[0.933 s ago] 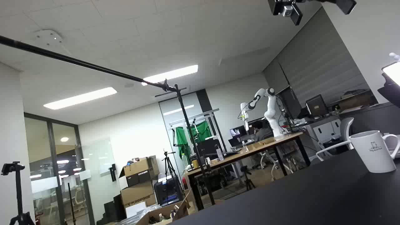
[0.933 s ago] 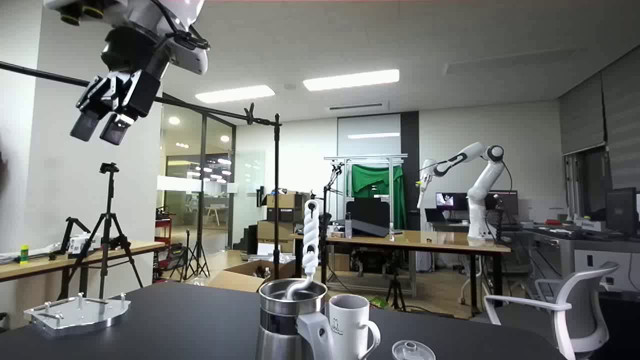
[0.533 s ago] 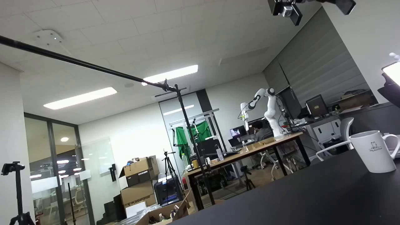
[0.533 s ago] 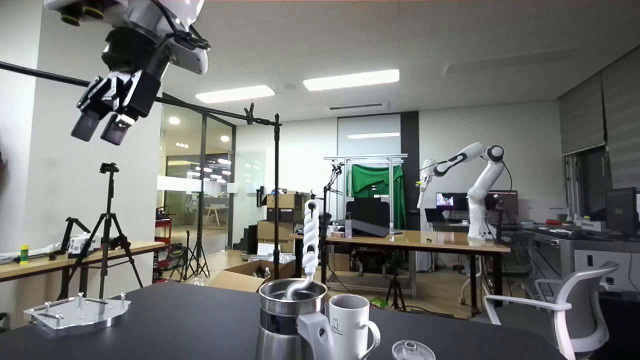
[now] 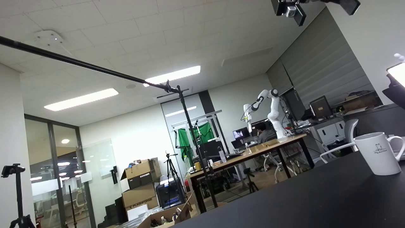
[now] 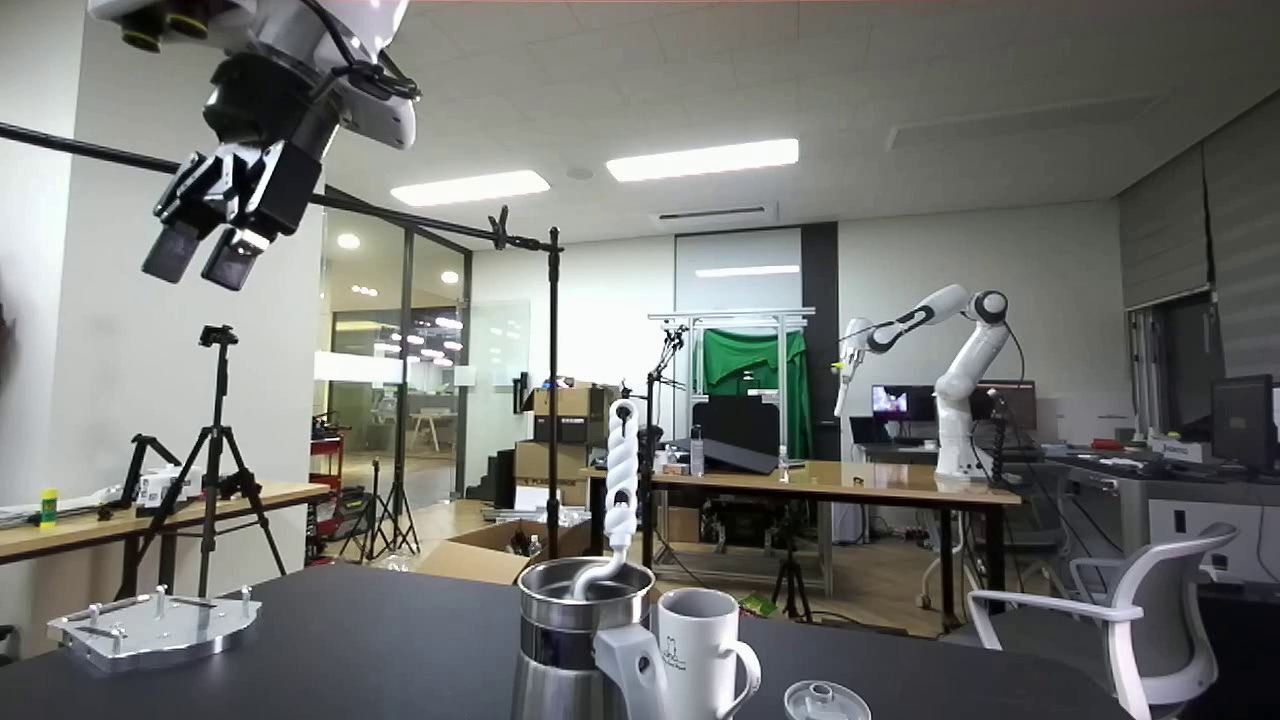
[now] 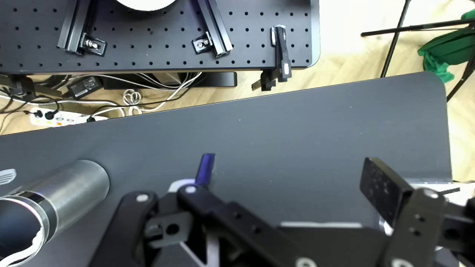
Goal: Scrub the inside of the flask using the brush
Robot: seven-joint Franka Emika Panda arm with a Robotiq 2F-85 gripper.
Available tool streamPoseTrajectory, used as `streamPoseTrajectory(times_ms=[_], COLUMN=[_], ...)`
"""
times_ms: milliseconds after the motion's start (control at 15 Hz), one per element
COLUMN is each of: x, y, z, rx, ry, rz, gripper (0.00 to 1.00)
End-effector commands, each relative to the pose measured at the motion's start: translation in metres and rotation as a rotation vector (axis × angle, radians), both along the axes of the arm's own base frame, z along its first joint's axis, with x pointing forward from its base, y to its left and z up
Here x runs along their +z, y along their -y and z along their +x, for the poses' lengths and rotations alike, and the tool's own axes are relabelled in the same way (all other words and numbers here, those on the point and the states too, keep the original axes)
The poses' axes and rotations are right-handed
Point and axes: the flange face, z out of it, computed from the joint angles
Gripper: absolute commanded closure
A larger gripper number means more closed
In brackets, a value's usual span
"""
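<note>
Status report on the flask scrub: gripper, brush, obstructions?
Gripper open, empty, above table. Brush standing in flask, ungripped. Mug near flask's handle, possibly in the way.

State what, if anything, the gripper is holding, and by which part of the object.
Nothing is held: the gripper is open and empty. The white brush sticks up out of the metal flask, apart from the gripper.

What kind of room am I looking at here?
Most likely a robotics lab or workshop. Both exterior views show a white robot arm standing on a table across the room and a black tripod; the wrist view shows a black worktop dotted with rows of holes.
</note>
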Motion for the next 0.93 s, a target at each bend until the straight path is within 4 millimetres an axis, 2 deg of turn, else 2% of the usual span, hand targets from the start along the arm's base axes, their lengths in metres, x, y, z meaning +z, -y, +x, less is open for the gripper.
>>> streamPoseTrajectory(times_ms=[0, 133, 600, 867], x=[0.005, 0.011, 0.037, 0.035], y=[0.012, 0.036, 0.137, 0.173], z=[0.008, 0.021, 0.068, 0.093], rx=[-0.013, 0.018, -0.338, -0.493], ry=[0.004, -0.022, 0.071, 0.152], rz=[-0.019, -0.054, -0.156, -0.249], gripper=[0.00, 0.00, 0.00, 0.00])
